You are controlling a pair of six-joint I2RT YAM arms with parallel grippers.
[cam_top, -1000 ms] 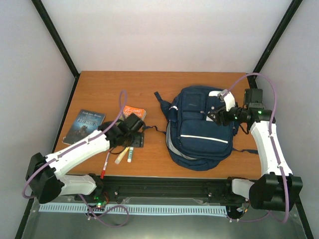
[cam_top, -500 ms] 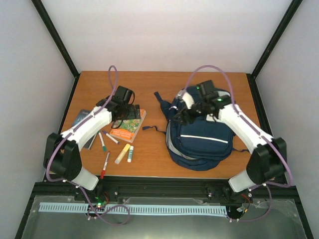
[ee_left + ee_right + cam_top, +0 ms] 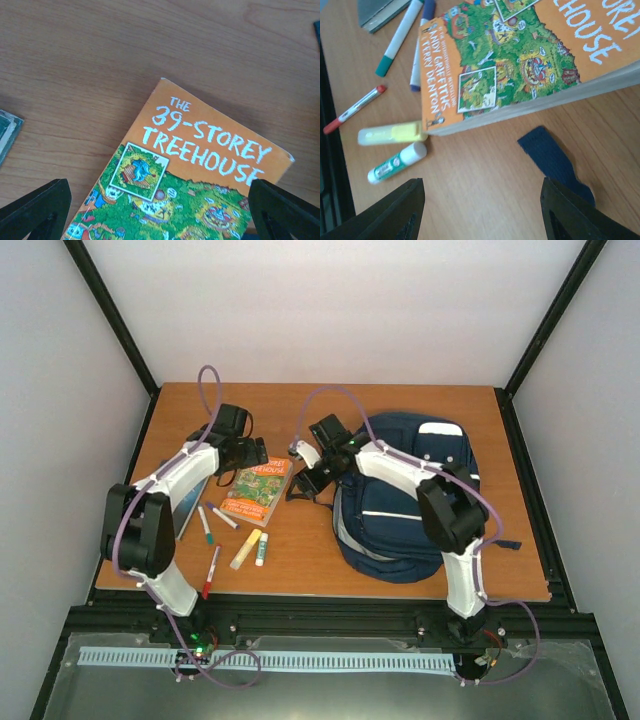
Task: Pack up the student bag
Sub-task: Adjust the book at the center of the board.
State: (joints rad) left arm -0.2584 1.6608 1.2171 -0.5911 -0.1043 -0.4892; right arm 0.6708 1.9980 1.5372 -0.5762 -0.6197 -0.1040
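Note:
The navy student bag [image 3: 410, 505] lies on the right half of the table, its white patch facing the back. My right gripper [image 3: 306, 478] is open and empty, low over bare wood [image 3: 487, 215] between the bag and an orange paperback [image 3: 258, 492]. A dark bag strap end [image 3: 552, 160] lies just ahead of it. My left gripper [image 3: 252, 454] is open and empty over the top of the same paperback [image 3: 200, 190], with one finger on each side of it [image 3: 160, 220].
A dark book [image 3: 190, 502] lies left of the paperback, partly under my left arm. Markers [image 3: 205, 525], a red pen [image 3: 212, 570], a yellow highlighter [image 3: 390, 134] and a glue stick [image 3: 395, 162] lie in front of the paperback.
My right gripper has swung left, off the bag's top and down beside the paperback. My left arm has shifted slightly left and back over the paperback.

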